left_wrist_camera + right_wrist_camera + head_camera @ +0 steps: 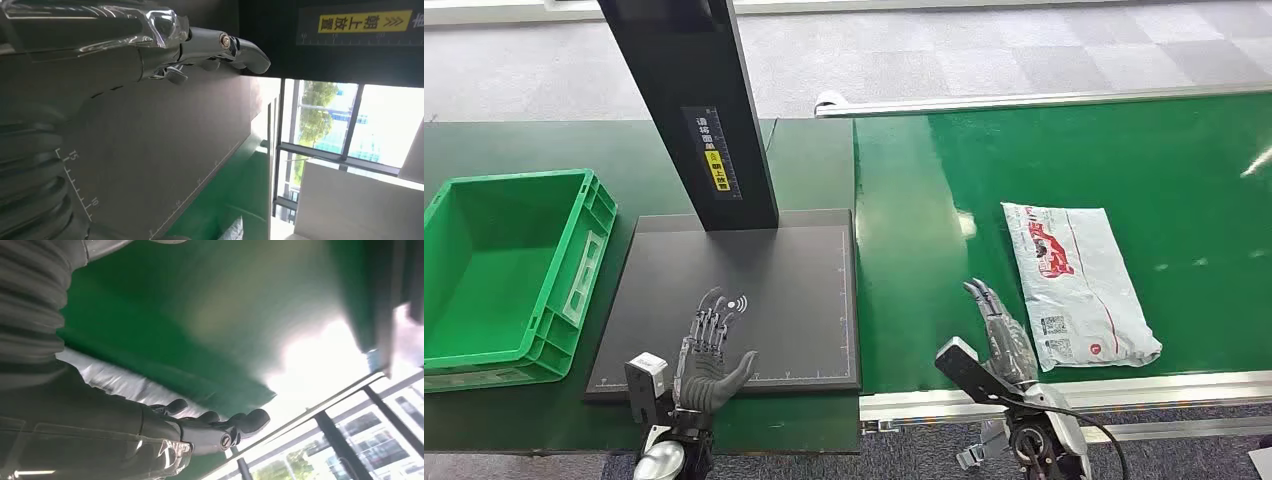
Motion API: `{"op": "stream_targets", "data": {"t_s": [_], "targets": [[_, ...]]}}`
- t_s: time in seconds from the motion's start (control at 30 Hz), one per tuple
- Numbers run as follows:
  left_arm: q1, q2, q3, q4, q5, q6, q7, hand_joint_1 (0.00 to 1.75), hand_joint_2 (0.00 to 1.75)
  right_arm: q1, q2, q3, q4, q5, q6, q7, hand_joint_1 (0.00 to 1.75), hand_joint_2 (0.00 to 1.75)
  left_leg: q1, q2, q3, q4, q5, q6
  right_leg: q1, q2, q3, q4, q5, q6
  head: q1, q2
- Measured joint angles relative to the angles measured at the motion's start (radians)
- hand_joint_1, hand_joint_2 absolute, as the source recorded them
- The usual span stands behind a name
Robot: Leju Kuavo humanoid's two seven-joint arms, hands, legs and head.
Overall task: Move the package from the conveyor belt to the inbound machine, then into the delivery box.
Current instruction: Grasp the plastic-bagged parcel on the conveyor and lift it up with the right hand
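A white plastic mailer package (1076,283) with red print lies flat on the green conveyor belt (1124,160), near its front edge. My right hand (1002,330) hovers open just left of the package, fingers stretched forward, not touching it. In the right wrist view the right hand (210,427) is open beside the package's pale wrinkled edge (107,380). My left hand (709,350) is open over the front of the inbound machine's black scanning plate (764,290). The left wrist view shows the left hand (210,50) empty above that plate (165,145). The green delivery box (509,275) stands empty at the left.
The machine's black post (699,110) with a yellow label rises from the back of the plate. A metal rail (1064,392) runs along the belt's front edge. Dark green table surface (524,145) lies behind the box.
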Motion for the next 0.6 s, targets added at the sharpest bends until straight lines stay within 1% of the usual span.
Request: {"op": "stream_targets", "data": {"t_s": [0.2, 0.37, 0.6], "targets": [[0.007, 0.007, 0.014, -0.03, -0.006, 0.002, -0.005, 0.0, 1.75, 0.005, -0.036, -0.05, -0.002, 0.098, -0.003, 0.062, 0.0, 1.75, 0.0, 0.0, 0.0, 0.0, 0.0, 0.0, 0.0, 0.0, 0.0, 0.0, 0.0, 0.0, 0.0, 0.0], [0.007, 0.011, 0.018, -0.037, -0.011, 0.005, -0.005, 0.0, 1.75, 0.011, -0.059, -0.103, 0.002, 0.152, -0.003, 0.099, 0.0, 1.75, 0.0, 0.0, 0.0, 0.0, 0.0, 0.0, 0.0, 0.0, 0.0, 0.0, 0.0, 0.0, 0.0, 0.0], [-0.007, 0.017, 0.009, -0.025, -0.009, -0.003, -0.005, 0.0, 1.75, 0.018, -0.078, -0.174, 0.055, 0.12, 0.038, 0.088, 0.0, 1.75, 0.0, 0.0, 0.0, 0.0, 0.0, 0.0, 0.0, 0.0, 0.0, 0.0, 0.0, 0.0, 0.0, 0.0]]}}
